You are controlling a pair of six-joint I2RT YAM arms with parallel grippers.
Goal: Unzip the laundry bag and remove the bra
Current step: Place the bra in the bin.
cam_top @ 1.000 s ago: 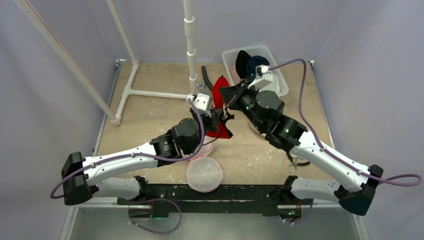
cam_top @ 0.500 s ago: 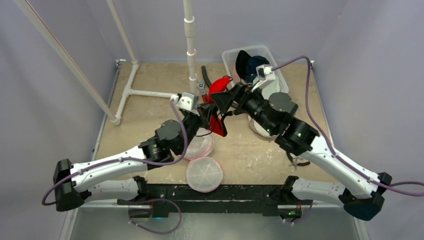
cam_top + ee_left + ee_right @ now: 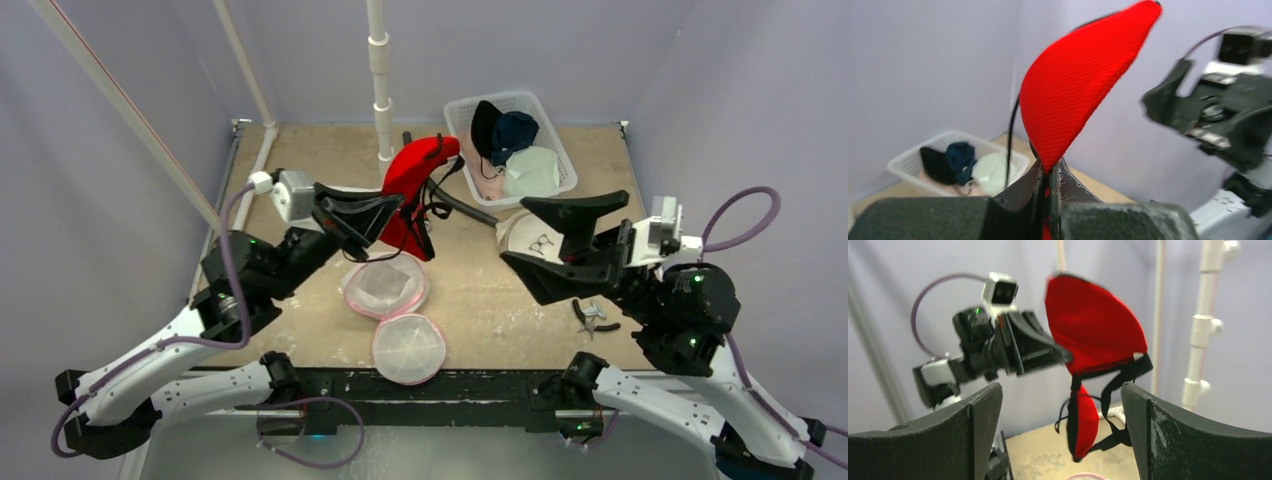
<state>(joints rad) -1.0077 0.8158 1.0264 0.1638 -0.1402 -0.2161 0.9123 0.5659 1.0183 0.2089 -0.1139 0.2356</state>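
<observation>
A red bra (image 3: 412,172) with black straps hangs in the air over the middle of the table. My left gripper (image 3: 398,207) is shut on the edge of its upper cup; in the left wrist view the red bra (image 3: 1083,75) rises from between the closed left gripper (image 3: 1049,169). The lower cup (image 3: 1082,422) dangles free. The laundry bag (image 3: 386,288), a round pink-rimmed mesh case, lies open on the table with its other half (image 3: 408,349) nearer the front edge. My right gripper (image 3: 515,231) stands open and empty to the right, well apart from the bra, which shows between the right gripper (image 3: 1060,390) fingers.
A white basket (image 3: 560,150) of clothes stands at the back right. A white PVC pipe frame (image 3: 380,90) rises at the back centre. A black hose (image 3: 468,209) lies by the basket, a white cloth item (image 3: 527,243) under my right gripper, and pliers (image 3: 595,316) at the right.
The right gripper let go of the bra, opened wide and drew back to the right. The left arm swung left and lifted the bra higher, clear of the bag.
</observation>
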